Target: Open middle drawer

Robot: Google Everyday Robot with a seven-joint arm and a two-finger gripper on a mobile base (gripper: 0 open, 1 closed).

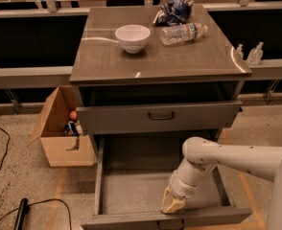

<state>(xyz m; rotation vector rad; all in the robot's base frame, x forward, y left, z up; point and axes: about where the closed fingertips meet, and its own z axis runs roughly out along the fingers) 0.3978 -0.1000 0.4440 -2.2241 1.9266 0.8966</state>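
Observation:
The grey cabinet [160, 61] has an upper drawer [131, 119] with a black bar handle [161, 115], which is closed. Directly below it the middle drawer [131, 190] stands pulled far out toward me. Its inside is bare and its low front panel [122, 221] lies at the bottom edge of the view. Its small black handle [170, 224] is partly cut off. My gripper [172, 204] reaches down inside this drawer, right behind the front panel near its middle. The lowest drawer is hidden.
On the cabinet top stand a white bowl [133, 36], a lying plastic bottle [183, 33] and a crumpled bag [173, 10]. An open cardboard box [62, 128] with items sits on the floor left of the cabinet. A black cable [40, 210] lies at the lower left.

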